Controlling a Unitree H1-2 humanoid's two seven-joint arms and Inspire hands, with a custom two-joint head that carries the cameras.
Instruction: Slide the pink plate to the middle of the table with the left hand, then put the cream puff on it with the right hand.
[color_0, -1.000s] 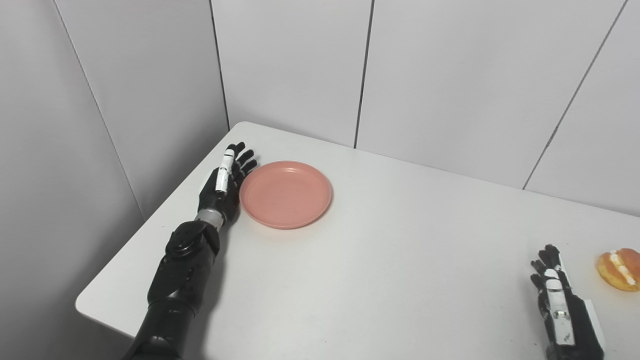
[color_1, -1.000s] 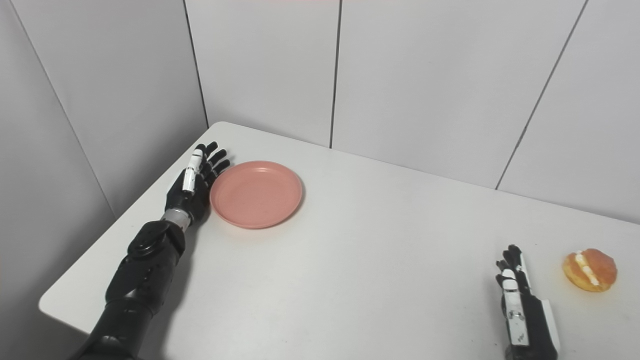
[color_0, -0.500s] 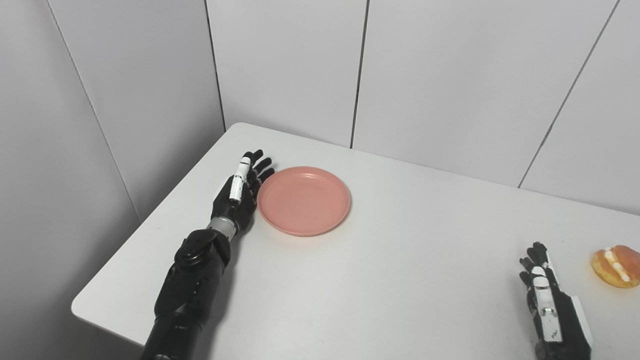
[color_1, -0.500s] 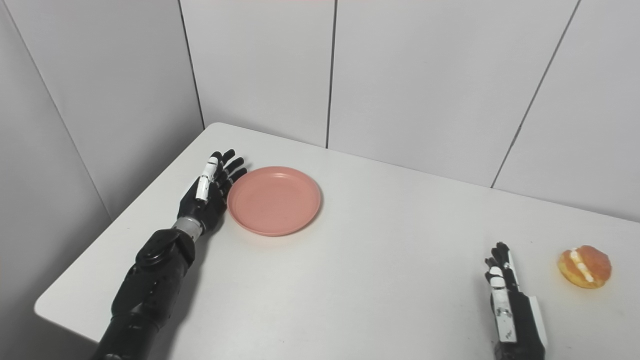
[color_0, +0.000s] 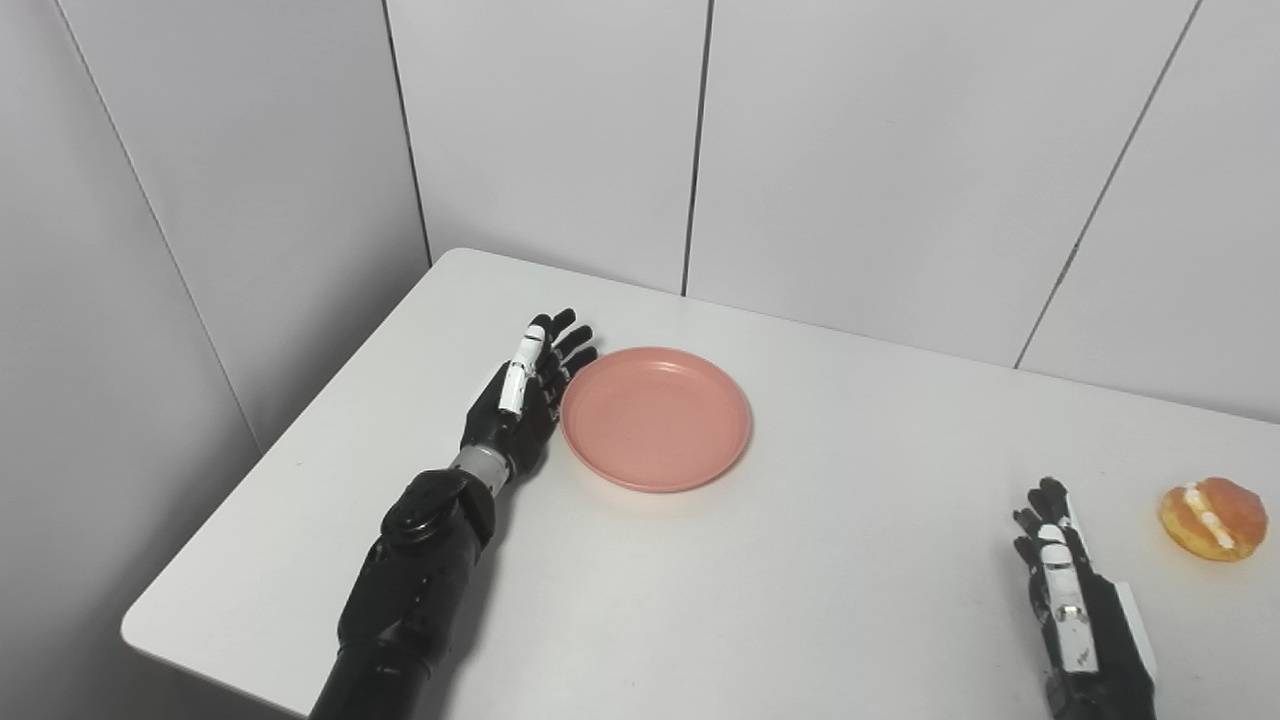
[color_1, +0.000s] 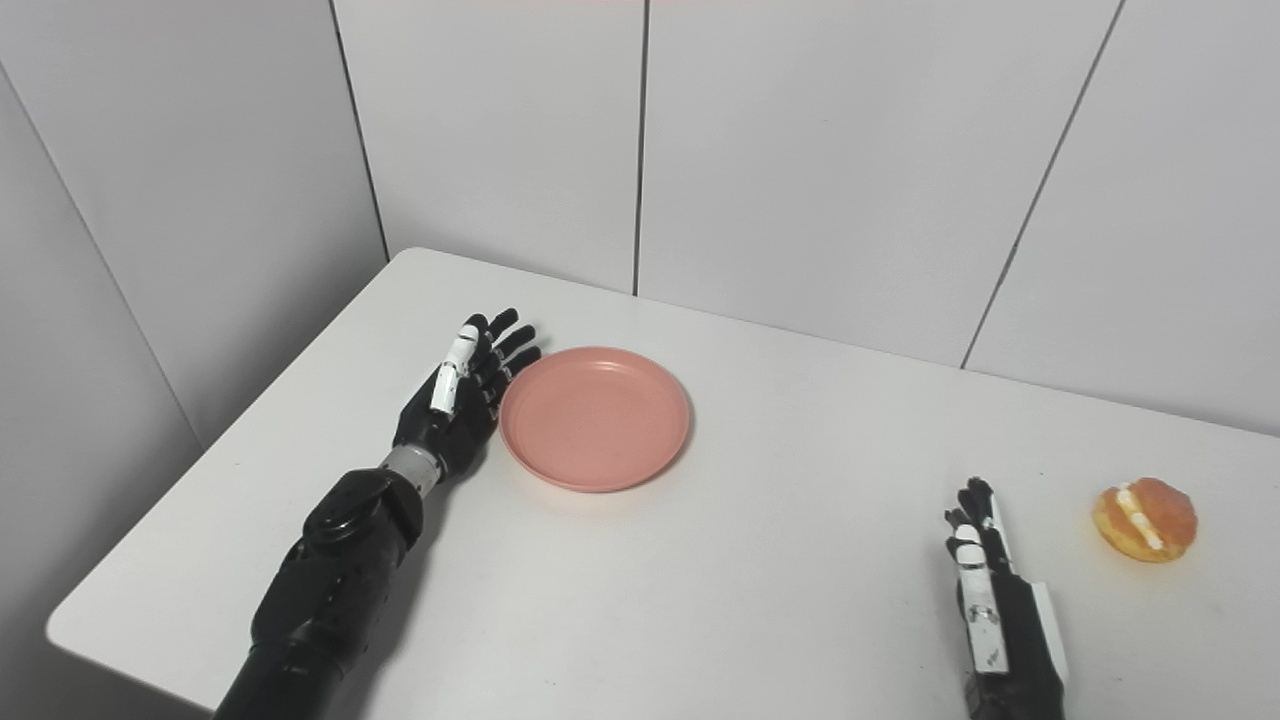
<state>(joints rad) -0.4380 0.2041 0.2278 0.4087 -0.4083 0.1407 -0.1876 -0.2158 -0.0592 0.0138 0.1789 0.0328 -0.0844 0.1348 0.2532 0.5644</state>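
Note:
The empty pink plate (color_0: 655, 420) lies flat on the white table (color_0: 800, 620), left of the middle. My left hand (color_0: 522, 395) stands edge-on against the plate's left rim, open, fingers straight and pointing away from me. The cream puff (color_0: 1213, 518), golden with a white cream stripe, sits near the table's right edge. My right hand (color_0: 1068, 600) rests open on the table at the bottom right, a short gap left of the puff, touching nothing. In the right eye view, the plate (color_1: 595, 417) and the puff (color_1: 1145, 519) are far apart.
Grey wall panels (color_0: 850, 150) close off the table at the back and left. The table's near-left corner (color_0: 135, 630) and left edge lie close to my left forearm (color_0: 420, 570). Bare tabletop stretches between plate and puff.
My left hand has pushed the plate to the right, away from the table's far-left corner. The camera has also shifted. The right hand and the puff have stayed in place.

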